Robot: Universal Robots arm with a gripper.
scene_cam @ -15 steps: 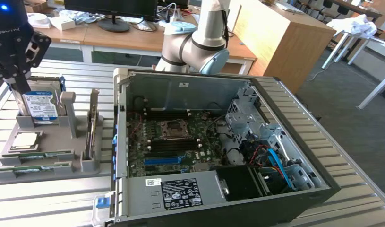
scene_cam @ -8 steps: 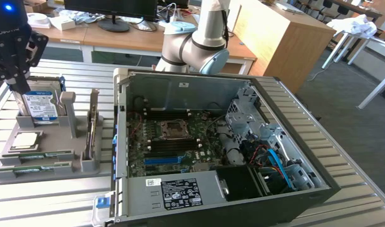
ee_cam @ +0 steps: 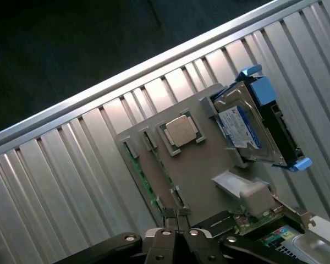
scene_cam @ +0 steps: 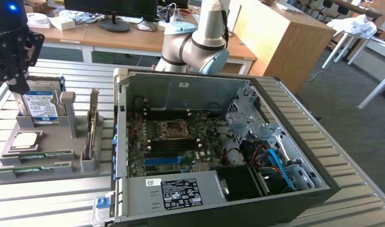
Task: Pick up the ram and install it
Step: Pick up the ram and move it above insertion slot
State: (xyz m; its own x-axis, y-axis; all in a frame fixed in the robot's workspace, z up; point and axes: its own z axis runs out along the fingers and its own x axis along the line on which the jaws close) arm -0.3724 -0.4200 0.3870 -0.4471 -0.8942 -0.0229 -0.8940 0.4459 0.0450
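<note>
While our gripper (ee_cam: 176, 215) hangs fully closed and empty above the grey tray (ee_cam: 201, 179), the ram (ee_cam: 143, 177) lies slotted there well below its fingertips.

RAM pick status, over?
Tool shut, holding nothing, over the tray. Ram lying in its tray slot, untouched. Nothing on top of it.

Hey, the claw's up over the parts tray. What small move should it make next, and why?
Probably open the claw: its fingers are shut with nothing between them, and it hangs above the gray tray, where the ram lies in its slot.
</note>
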